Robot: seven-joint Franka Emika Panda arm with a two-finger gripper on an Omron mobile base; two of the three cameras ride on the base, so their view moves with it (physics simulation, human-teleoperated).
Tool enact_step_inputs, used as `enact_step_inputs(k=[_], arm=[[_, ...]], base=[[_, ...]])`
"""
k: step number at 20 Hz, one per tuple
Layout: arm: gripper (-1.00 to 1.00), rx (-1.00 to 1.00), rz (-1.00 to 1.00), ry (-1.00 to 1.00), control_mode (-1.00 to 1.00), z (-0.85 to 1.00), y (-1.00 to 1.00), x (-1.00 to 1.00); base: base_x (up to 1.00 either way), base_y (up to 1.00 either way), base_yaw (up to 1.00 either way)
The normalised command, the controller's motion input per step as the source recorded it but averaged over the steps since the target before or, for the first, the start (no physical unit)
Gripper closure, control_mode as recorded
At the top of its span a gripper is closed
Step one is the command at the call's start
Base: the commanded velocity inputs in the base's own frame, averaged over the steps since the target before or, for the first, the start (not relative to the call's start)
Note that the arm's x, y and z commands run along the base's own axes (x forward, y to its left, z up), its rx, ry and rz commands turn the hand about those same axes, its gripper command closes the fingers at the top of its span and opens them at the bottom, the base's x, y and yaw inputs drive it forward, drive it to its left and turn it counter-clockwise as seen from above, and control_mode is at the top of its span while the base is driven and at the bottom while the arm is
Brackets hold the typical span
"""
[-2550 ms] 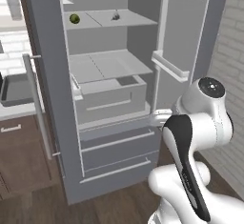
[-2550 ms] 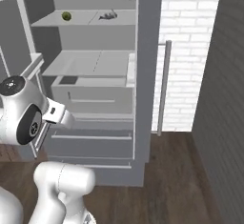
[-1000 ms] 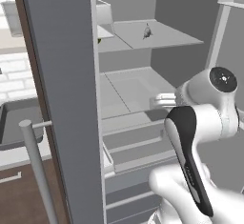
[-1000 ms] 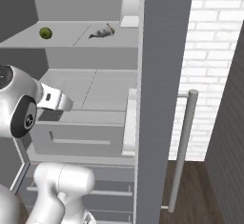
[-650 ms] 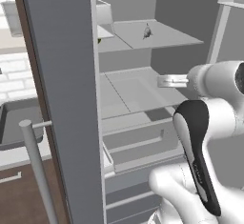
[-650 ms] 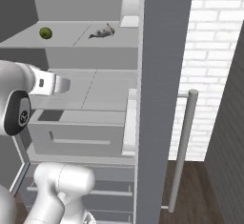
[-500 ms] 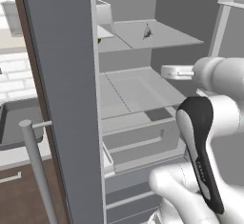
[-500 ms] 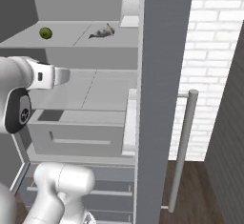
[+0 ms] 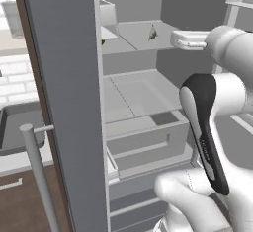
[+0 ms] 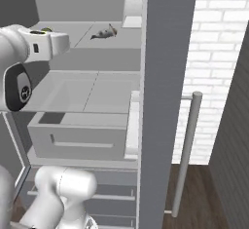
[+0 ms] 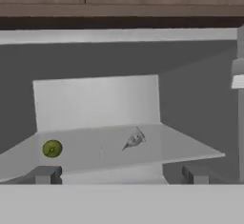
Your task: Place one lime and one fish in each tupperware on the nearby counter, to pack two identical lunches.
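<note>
On the upper shelf of the open fridge lie one lime (image 11: pixel 52 148) and the silvery grey fish (image 11: pixel 133 140), a few lime widths apart. My gripper (image 11: pixel 119 175) is open, level with that shelf's front edge and short of both; nothing is between its fingertips (image 11: pixel 45 174). From the left base view the gripper (image 9: pixel 174 39) points at the fish (image 9: pixel 152 32), and a sliver of lime (image 9: pixel 103 42) shows past the door edge. In the right base view the gripper (image 10: pixel 67 40) partly covers the lime (image 10: pixel 46 29), with the fish (image 10: pixel 103 34) to its right.
The grey fridge door (image 9: pixel 64 78) with its bar handle (image 9: pixel 37 176) stands open close on the left. A pulled-out drawer (image 9: pixel 148 142) juts below the shelves. A white tub (image 10: pixel 132 1) sits on the fridge door. The pale counter with a dark basin (image 9: pixel 15 127) lies left.
The arm has lifted the hand from middle-shelf height up to the upper shelf and swung it toward the fridge. Before that the base drove closer to the fridge.
</note>
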Motion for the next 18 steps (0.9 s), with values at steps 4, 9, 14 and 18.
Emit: enact_step_inputs(k=[4, 9, 14, 18], arm=[[-1.0, -0.04, -0.12, 0.48, -1.0, 0.48, -0.25, 0.11], [-1.0, -0.01, 0.0, 0.2, -1.0, -0.22, 0.0, 0.13], [-1.0, -0.05, 0.0, 0.21, -1.0, -0.66, 0.0, 0.49], [-1.0, 0.0, 0.0, 0.13, -1.0, -0.28, 0.0, 0.77]], base=[[0.0, 0.0, 0.0], [0.0, 0.0, 0.0], [0.0, 0.0, 0.0], [0.0, 0.0, 0.0]])
